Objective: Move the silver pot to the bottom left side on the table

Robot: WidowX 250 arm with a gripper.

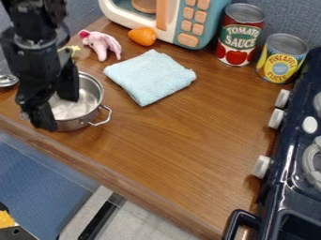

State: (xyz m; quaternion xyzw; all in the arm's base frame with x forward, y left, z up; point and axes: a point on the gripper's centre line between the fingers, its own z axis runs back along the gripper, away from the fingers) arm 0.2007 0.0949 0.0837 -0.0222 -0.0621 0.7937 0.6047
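The gripper (57,112) hangs over the left part of the silver pot (92,96), pointing down with its two fingers apart. One finger is over the pot's inside, and the other is lower down at its left front side. Upright on the wooden table (169,145), the pot sits near the left end and close to the front edge. Its right handle sticks out toward the middle of the table. The arm and gripper hide the pot's left side, so contact with the wall cannot be made out.
A light blue cloth (150,76) lies right of the pot, with a pink toy (102,43) and an orange toy (143,36) behind. Two cans (240,35) and a toy microwave (188,21) stand at the back. A dark stove (294,154) borders the right.
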